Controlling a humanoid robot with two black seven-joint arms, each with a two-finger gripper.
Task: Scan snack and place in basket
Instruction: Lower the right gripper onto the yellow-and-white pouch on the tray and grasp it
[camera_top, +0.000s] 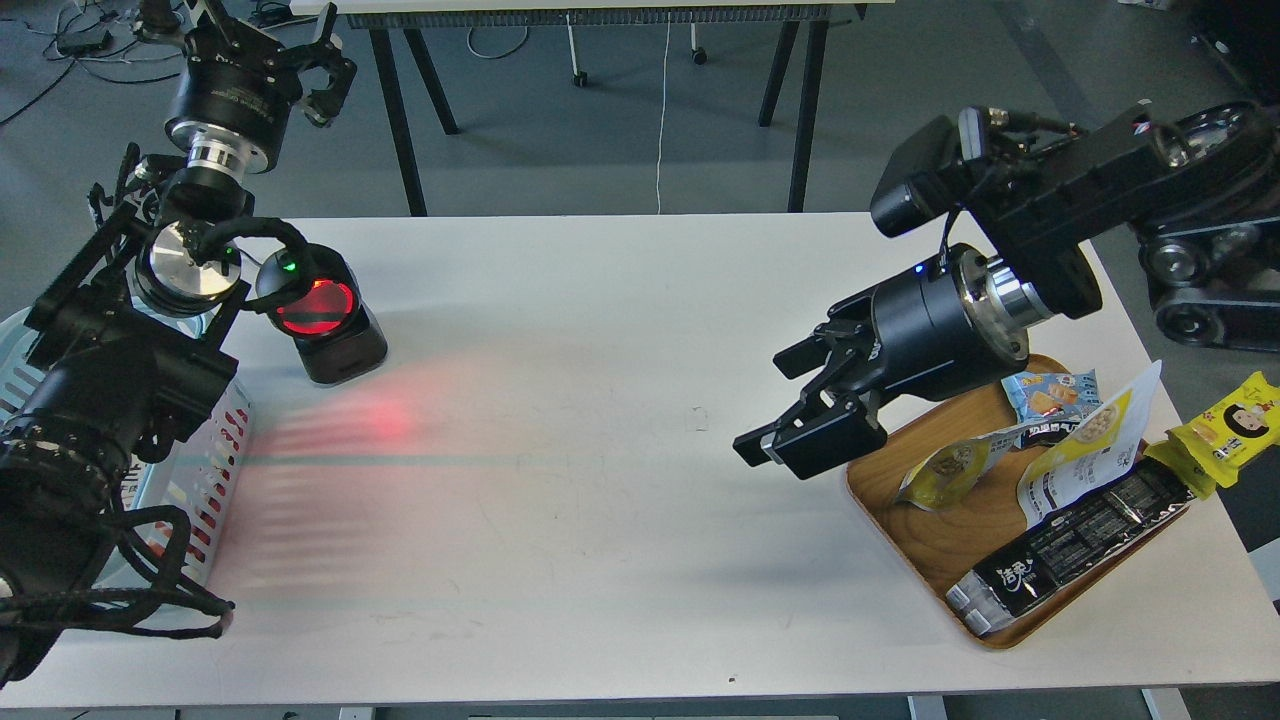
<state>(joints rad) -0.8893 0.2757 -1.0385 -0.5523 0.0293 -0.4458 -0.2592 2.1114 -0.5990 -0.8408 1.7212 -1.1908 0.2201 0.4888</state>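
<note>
Snack (1085, 440): on wooden tray (940, 545), just right of right gripper (800, 410), long axis slanting up-right.
Right gripper: jaws wide, empty, nearer arm.
Left gripper (315, 75): raised, apparently open, empty.

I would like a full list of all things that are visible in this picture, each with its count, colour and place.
table: 1, white, fills the middle
barcode scanner: 1, black with red glowing window, table's left rear
basket: 1, pale blue, left edge, partly hidden by the left arm
wooden tray: 1, brown, table's right
snack pouch: 1, yellow and white-silver, on the tray
long packet: 1, black, tray's front edge
small packet: 1, blue, tray's rear
crumpled pouch: 1, yellow-green, on the tray
yellow packet: 1, beside the tray, far right
left gripper: 1, black, raised at top left, open
right gripper: 1, black, open, by the tray's left edge
</note>
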